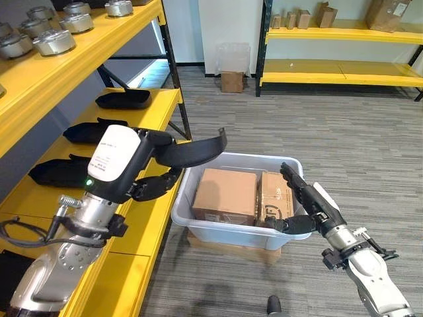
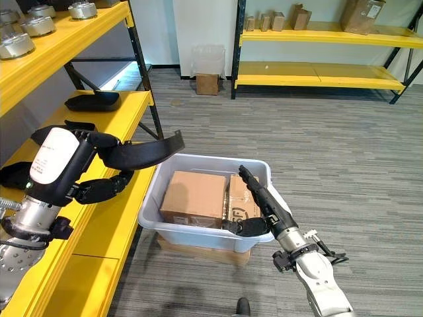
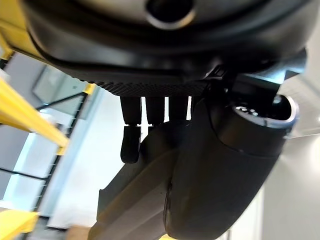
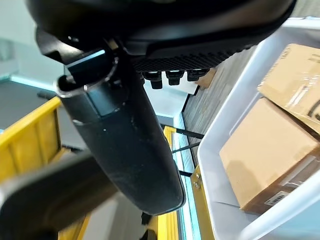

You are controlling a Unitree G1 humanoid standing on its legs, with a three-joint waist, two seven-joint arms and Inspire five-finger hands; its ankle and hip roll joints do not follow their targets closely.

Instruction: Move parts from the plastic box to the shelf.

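My left hand (image 1: pixel 156 185) is shut on a black curved part (image 1: pixel 195 150), held in the air between the yellow shelf (image 1: pixel 152 218) and the plastic box (image 1: pixel 225 232); its thumb (image 3: pixel 225 175) and fingers (image 3: pixel 150 112) clamp the part (image 3: pixel 135 200). The pale box stands on the floor with two cardboard cartons (image 1: pixel 225 195) inside. My right hand (image 1: pixel 308 199) is open at the box's near right corner, fingers straight over a carton and thumb (image 4: pixel 125 140) by the rim (image 4: pixel 225 140). Three similar black parts (image 1: pixel 90 132) lie on the middle shelf.
Round metal parts (image 1: pixel 53 41) sit on the upper shelf. The shelf's black upright (image 1: pixel 175 86) stands just behind the held part. A flat cardboard sheet (image 1: pixel 231 247) lies under the box. Another yellow rack (image 1: pixel 344 72) and a small carton (image 1: pixel 232 80) stand by the far wall.
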